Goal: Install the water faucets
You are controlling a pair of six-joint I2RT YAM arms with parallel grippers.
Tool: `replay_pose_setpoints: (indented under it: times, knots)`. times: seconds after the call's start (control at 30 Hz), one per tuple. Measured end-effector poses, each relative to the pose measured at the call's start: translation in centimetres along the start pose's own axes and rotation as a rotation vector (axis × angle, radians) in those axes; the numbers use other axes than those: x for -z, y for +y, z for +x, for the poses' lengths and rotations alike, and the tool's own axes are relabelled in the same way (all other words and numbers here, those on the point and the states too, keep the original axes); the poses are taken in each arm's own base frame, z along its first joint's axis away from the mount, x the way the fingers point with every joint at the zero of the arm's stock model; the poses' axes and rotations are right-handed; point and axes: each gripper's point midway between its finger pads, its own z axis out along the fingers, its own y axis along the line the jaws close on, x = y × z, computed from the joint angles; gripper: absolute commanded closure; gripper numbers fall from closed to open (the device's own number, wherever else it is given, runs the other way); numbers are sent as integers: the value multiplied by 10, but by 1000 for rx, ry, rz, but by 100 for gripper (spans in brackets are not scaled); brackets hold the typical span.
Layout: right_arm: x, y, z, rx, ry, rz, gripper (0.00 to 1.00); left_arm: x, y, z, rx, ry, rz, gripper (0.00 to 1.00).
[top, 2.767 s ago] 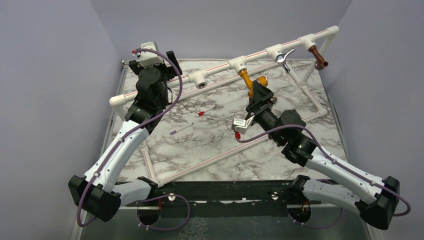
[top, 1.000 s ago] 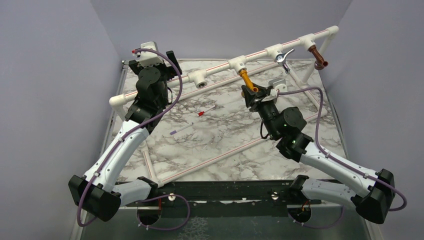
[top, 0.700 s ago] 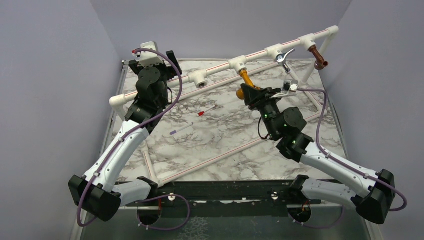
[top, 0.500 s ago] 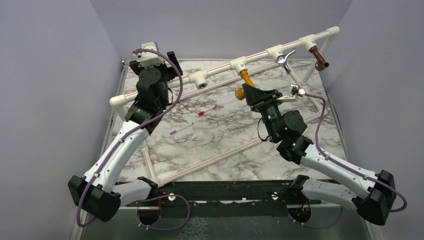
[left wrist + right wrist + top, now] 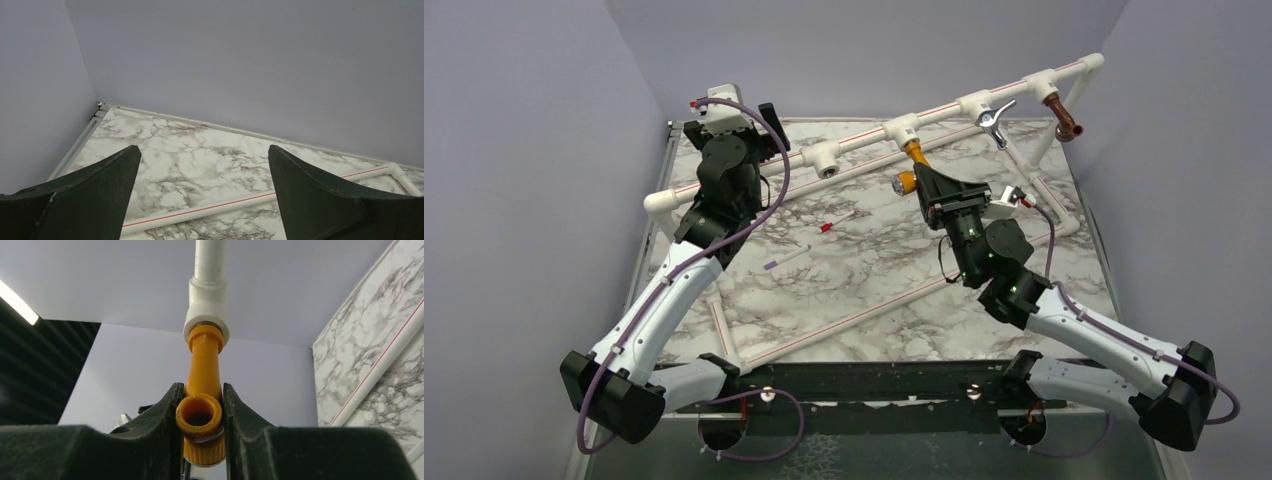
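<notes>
Marble tabletop (image 5: 864,290), lilac walls (image 5: 524,150). Three taps are being counted: chrome faucet (image 5: 991,118), copper faucet (image 5: 1058,112), and yellow faucet (image 5: 204,365), which is being clamped by the right gripper (image 5: 929,182); the left gripper (image 5: 202,170) is being held wide, empty.

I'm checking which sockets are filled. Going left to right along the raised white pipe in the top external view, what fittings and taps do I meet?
Empty white plastic tee fitting → mustard-yellow faucet → chrome lever-handled faucet → copper-brown faucet.

Left hand (image 5: 204,149) spread wide over the marble table (image 5: 180,165), where a red-striped white pipe (image 5: 200,210) lies slantwise
</notes>
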Motion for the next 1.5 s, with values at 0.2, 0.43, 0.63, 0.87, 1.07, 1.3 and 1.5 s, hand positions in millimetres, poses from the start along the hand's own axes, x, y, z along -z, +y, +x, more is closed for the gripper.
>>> replay_pose_setpoints:
  times: [0.2, 0.43, 0.63, 0.87, 1.07, 1.3, 1.5]
  knots:
    - [0, 0, -1, -101, -3, 28, 99, 0, 0, 0, 0, 0, 1, 1]
    - [1, 0, -1, -126, -3, 42, 89, 0, 0, 0, 0, 1, 1, 1]
    - [1, 0, -1, -120, -3, 53, 77, 0, -1, 0, -1, 1, 2, 1]
    - [1, 0, -1, -112, -1, 65, 65, 0, -1, 0, 0, 1, 3, 1]
    - [5, -1, -8, -105, -18, 85, 45, 0, -1, 0, 0, 0, 2, 1]
    - [9, 2, -14, -104, -27, 83, 36, 0, -1, 0, 0, 0, 2, 1]
    - [14, 7, -18, -81, -26, 70, 33, 0, -1, 0, 0, 0, 1, 1]
